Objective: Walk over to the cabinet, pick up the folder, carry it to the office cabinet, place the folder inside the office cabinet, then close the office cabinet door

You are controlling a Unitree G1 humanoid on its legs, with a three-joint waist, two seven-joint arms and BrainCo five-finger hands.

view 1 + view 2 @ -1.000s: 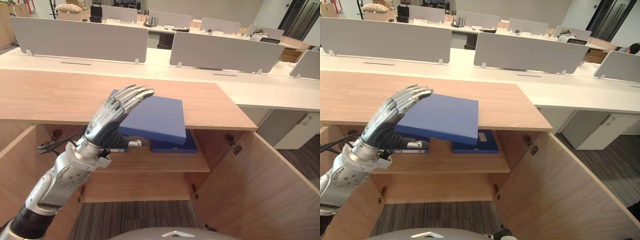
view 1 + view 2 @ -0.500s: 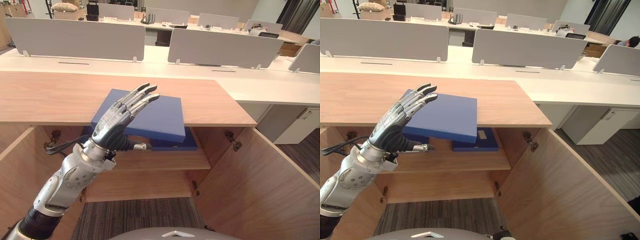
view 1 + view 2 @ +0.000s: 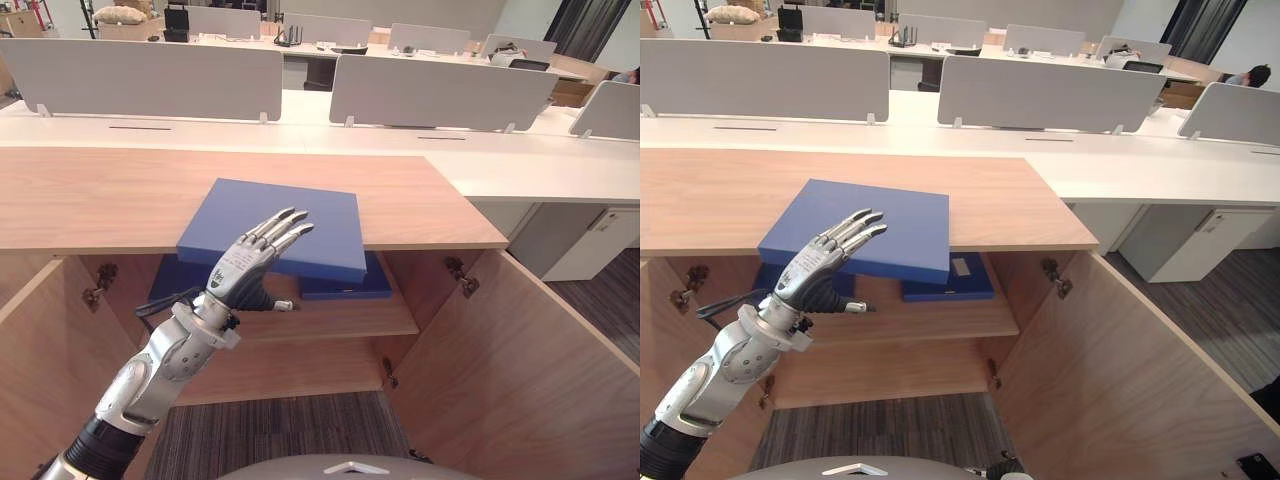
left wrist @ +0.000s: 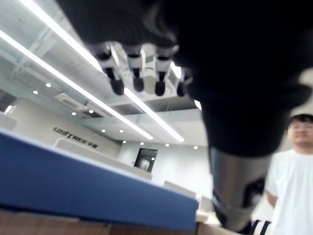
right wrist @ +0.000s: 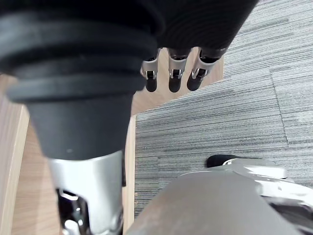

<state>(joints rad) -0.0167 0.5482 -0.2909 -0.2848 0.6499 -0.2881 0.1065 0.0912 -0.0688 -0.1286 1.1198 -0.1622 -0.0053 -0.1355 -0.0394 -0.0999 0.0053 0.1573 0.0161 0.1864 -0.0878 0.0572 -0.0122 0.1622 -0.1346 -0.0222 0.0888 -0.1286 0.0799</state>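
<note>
Left hand (image 3: 243,272): open, fingers straight and slightly fanned, thumb out to the side, nothing in its hold. Left eye view: a second before, it had been open at the blue folder (image 3: 300,215), which was tilted over the front edge of the cabinet top (image 3: 90,200). Since then the fingers had lifted off and the hand had dropped back and lower. The folder was left lying on the top with its near edge overhanging the opening. Judged: the folder was set on the cabinet, not inside it, and a grasp would likely be needed before it could go onto the shelf (image 3: 340,322), where a darker blue folder (image 3: 345,290) already lay. Both doors stood open, the right door (image 3: 510,370) swung wide; closing not yet begun. Right eye view: same layout, with the fingertips (image 3: 866,222) overlapping the folder's top face in view, contact not determinable. Left wrist view: fingers (image 4: 155,73) extended, clear above the folder's top face with ceiling showing between; a person in a white shirt (image 4: 293,171) stood beyond. Right wrist view: right hand (image 5: 172,73) hung idle over grey carpet (image 5: 234,98), fingers relaxed, holding nothing.
</note>
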